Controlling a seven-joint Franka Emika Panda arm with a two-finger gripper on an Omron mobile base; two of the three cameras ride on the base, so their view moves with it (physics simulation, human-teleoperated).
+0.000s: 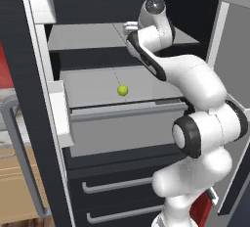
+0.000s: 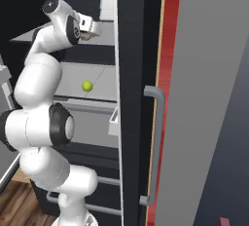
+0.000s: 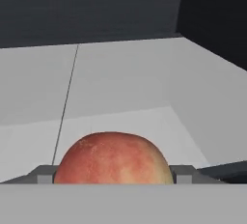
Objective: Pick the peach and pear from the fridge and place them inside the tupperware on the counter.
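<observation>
Up on the fridge's (image 1: pixel 29 123) upper shelf the gripper (image 3: pixel 113 179) has its fingers closed snug around the peach (image 3: pixel 113 158), a light, soft, bruisable fruit best squeezed gently across its middle, while the pear (image 1: pixel 122 90) waits below.

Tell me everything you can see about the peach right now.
The peach is round, red-orange with paler yellowish mottling and a matte skin. In the hand view it sits between the end effector fingertips, its lower part hidden. It is over the fridge's upper grey shelf; whether it rests there or is lifted cannot be told.
</observation>
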